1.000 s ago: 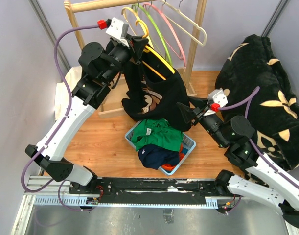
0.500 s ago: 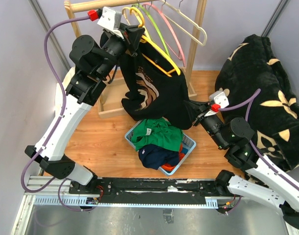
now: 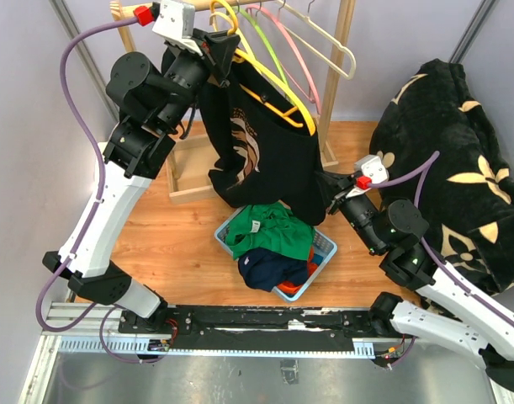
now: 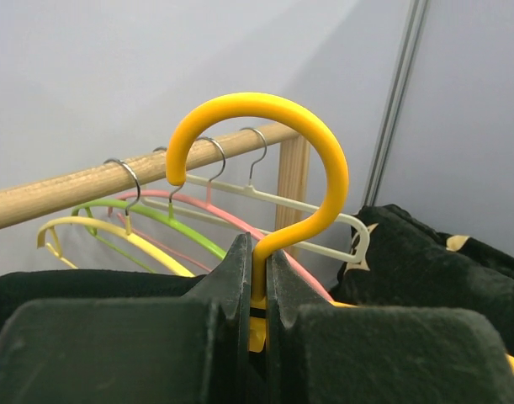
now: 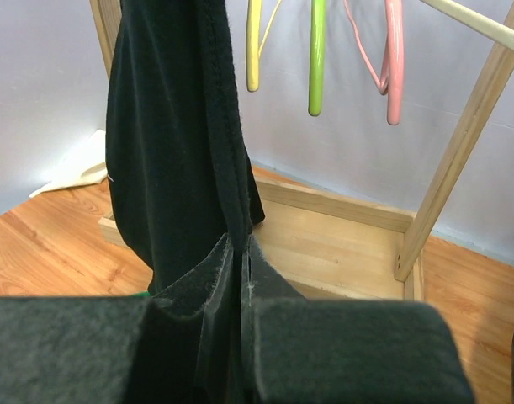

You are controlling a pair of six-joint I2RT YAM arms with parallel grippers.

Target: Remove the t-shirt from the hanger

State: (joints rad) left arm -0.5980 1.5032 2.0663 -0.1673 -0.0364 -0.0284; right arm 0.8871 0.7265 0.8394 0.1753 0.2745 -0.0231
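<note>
A black t-shirt [image 3: 265, 151] with a printed front hangs on a yellow hanger [image 3: 269, 80]. My left gripper [image 3: 225, 52] is shut on the hanger's neck just under its hook [image 4: 265, 126] and holds it high near the wooden rail [image 3: 156, 8]. My right gripper [image 3: 326, 187] is shut on the shirt's side, which runs up taut from between the jaws. The shirt is stretched between the two grippers.
Yellow, green, pink and white empty hangers [image 3: 311, 50] hang on the rail of the wooden rack [image 3: 336, 67]. A blue basket [image 3: 324, 249] of clothes sits below the shirt. A black patterned blanket [image 3: 458, 151] lies at the right.
My left gripper has lifted the hanger and shirt up and to the left, toward the rail. The right gripper has closed on the shirt's side and the shirt has stretched out.
</note>
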